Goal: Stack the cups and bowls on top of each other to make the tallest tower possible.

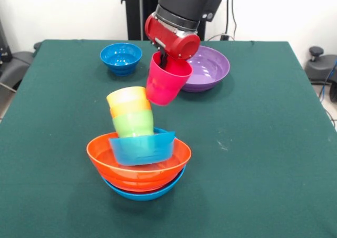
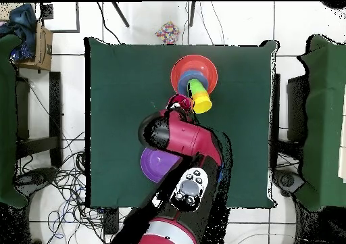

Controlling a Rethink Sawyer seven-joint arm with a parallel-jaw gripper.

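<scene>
The tower (image 1: 138, 161) stands on the near middle of the table: a large light-blue bowl at the bottom, orange bowls in it, a small light-blue bowl (image 1: 142, 147), then the green (image 1: 133, 123), orange and yellow (image 1: 126, 96) cups, leaning left. My gripper (image 1: 164, 59) is shut on the magenta-pink cup (image 1: 165, 82), one finger inside its rim, holding it tilted in the air just right of the yellow cup. In the overhead view the tower (image 2: 194, 76) is at the top and the pink cup (image 2: 180, 104) shows just below it.
A large purple bowl (image 1: 206, 68) sits at the back right, behind the arm. A small dark-blue bowl (image 1: 121, 57) sits at the back left. In the overhead view the purple bowl (image 2: 157, 165) lies beside the arm, and green-covered tables stand at both sides.
</scene>
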